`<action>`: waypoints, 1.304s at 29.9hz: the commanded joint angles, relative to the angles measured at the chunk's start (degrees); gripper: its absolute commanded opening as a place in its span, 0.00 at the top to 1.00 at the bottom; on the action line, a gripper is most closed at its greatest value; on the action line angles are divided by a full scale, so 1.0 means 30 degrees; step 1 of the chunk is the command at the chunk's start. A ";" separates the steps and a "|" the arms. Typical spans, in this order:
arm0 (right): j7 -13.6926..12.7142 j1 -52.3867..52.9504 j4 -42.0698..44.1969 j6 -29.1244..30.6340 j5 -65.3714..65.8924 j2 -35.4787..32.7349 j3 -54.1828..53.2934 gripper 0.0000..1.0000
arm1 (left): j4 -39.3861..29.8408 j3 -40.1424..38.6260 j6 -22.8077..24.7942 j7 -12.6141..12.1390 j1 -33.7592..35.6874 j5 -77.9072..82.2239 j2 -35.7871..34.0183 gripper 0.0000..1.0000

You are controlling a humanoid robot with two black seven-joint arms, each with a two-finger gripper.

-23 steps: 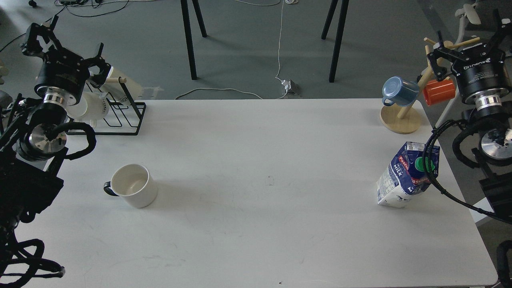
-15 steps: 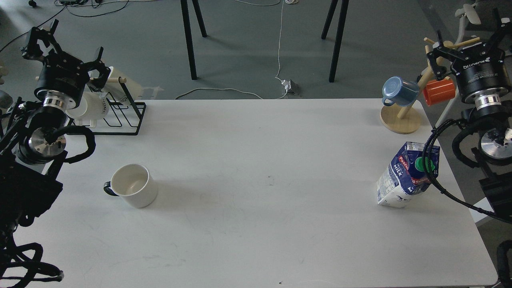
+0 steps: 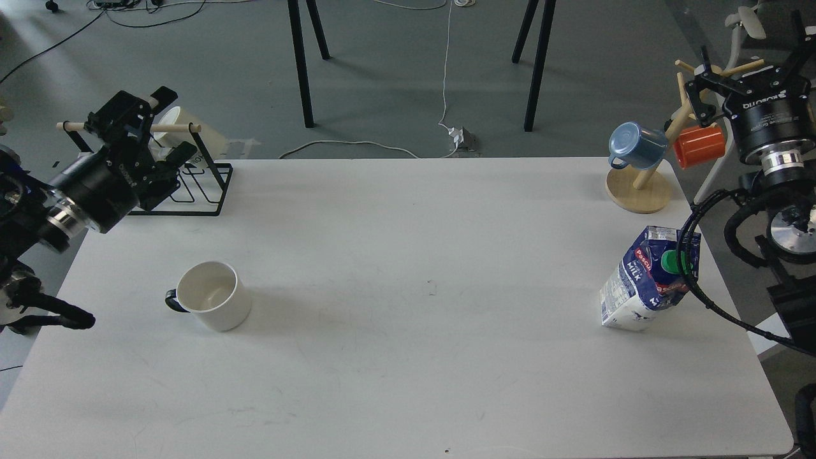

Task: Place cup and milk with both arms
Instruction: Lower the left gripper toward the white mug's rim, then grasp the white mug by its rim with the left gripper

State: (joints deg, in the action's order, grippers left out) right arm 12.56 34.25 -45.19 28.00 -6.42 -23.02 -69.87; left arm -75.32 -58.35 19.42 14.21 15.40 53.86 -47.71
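Now my left pincer (image 3: pixel 152 131) hangs over the far left corner of the bench (image 3: pixel 408 357), in front of the black wire rack (image 3: pixel 204 185) with its wooden rod, and its two dark fingers stand spread apart, holding nothing. The cup (image 3: pixel 213 296), white with a dark handle pointing left, sits upright on the bench, nearer to me than that pincer and well apart from it. My right pincer (image 3: pixel 746 64) is raised beyond the bench's right edge, just beside the wooden mug tree (image 3: pixel 639 188) that carries a blue mug (image 3: pixel 635 145) and an orange mug (image 3: pixel 700 146); its fingers look parted and empty. The milk (image 3: pixel 650 279), a blue and white carton with a green cap, stands near the right edge, crossed by my arm's black cable (image 3: pixel 692 284).
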 commanded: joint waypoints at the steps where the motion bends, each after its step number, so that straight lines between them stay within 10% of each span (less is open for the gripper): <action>1: 0.0031 -0.0109 0.0005 -0.0001 0.0000 0.0116 0.0000 0.01 | -0.0322 -0.0004 -0.0056 0.0474 -0.0386 0.5384 -0.1527 0.06; 14: 0.0002 -0.0197 -0.0025 -0.0001 0.0000 -0.0147 -0.0205 0.01 | 0.0817 0.2248 -0.1608 0.1003 -0.0299 2.1210 -0.1590 0.34; 33: 0.0031 -0.0197 0.0063 -0.0001 0.0000 0.0087 -0.0176 0.01 | 0.3633 0.4859 -0.1990 0.1239 0.0434 2.3713 0.0872 0.48; 39: 0.0002 -0.0109 0.0093 -0.0001 0.0000 0.0087 -0.0147 0.01 | 0.3895 0.4859 -0.1990 0.1384 0.0697 2.3713 0.1283 0.73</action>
State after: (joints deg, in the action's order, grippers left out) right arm 12.61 33.78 -44.92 28.00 -6.42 -22.76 -70.33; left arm -64.26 -43.80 13.46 18.15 17.32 125.00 -44.21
